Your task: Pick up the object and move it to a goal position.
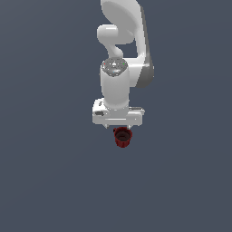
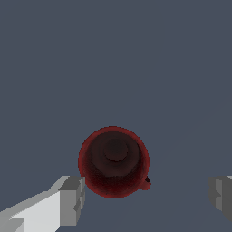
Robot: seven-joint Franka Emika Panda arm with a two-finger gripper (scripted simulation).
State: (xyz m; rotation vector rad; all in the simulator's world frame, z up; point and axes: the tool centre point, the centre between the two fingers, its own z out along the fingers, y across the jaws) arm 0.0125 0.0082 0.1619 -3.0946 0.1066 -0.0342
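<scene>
One mug [image 2: 113, 161] | upright, unlabelled | jaws spread wide, one finger [image 2: 72, 199] beside it

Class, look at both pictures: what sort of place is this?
Most likely a bare simulated test scene, not a real room: a flat, featureless grey ground, one white robot arm, and a lone dark red mug.

I get flat, even simulator light, dim slate ground with no cast shadows, soft shading on the white arm [image 1: 118, 86], mug [image 2: 113, 161] interior dark, coarse pixelated edges, no glare
</scene>
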